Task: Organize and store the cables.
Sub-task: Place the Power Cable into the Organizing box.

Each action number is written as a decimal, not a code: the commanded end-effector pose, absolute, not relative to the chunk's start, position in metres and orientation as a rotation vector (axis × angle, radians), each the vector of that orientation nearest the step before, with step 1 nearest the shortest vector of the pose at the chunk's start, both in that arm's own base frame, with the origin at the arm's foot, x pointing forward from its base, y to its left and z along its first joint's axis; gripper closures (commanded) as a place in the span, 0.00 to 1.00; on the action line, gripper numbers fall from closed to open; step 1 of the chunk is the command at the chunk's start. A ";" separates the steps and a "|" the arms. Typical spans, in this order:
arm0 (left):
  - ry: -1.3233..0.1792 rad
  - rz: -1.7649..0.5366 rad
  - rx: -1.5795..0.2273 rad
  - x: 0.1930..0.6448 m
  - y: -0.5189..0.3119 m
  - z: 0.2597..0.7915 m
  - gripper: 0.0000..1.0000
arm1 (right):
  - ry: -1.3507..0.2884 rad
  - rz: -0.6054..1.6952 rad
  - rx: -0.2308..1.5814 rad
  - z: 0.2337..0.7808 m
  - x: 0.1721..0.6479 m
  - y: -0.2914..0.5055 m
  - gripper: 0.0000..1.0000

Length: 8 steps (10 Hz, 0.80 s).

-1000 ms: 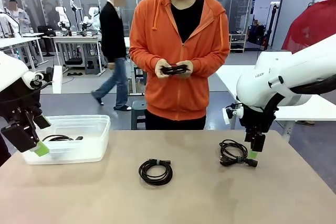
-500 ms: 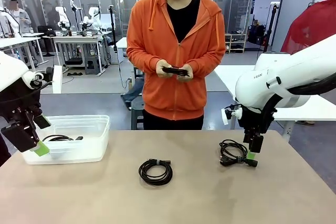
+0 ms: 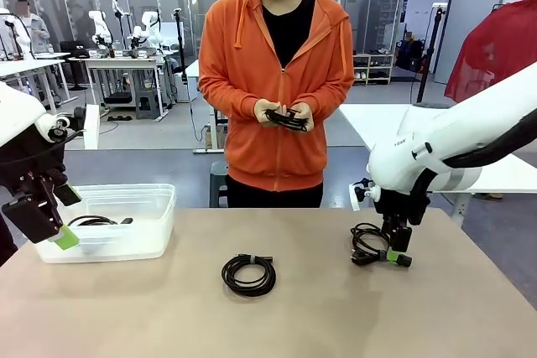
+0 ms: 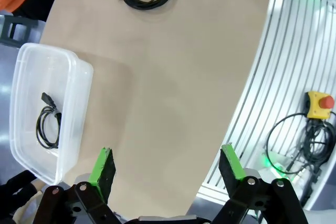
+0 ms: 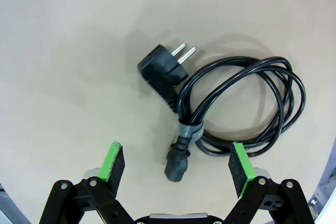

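Hovering over the plugged cable on the table with right gripper spread wide, grasping nothing; left gripper likewise released near the bin holding one coil; second coil mid-table.

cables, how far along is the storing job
Done: one coiled cable lies in the clear tub. In hand: the open right pincer is low over the tied power cord on the table, not gripping it, and the person's hands hold a black cord. Left: the middle coil lies untouched, and both of those need storing too.
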<state>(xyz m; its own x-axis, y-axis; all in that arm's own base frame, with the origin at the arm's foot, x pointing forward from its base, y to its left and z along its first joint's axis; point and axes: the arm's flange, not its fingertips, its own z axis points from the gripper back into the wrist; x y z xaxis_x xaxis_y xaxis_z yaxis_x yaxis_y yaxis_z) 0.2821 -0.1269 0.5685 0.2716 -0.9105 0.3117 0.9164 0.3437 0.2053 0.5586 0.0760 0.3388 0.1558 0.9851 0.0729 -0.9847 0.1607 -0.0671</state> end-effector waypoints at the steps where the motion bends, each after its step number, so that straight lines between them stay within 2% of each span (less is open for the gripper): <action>1: -0.407 -1.233 -0.016 0.282 -0.128 0.568 0.00 | -0.115 1.435 -0.007 0.331 0.574 0.076 0.00; 8: -0.407 -1.233 -0.016 0.282 -0.128 0.568 0.00 | -0.059 1.420 0.046 0.292 0.589 0.071 0.00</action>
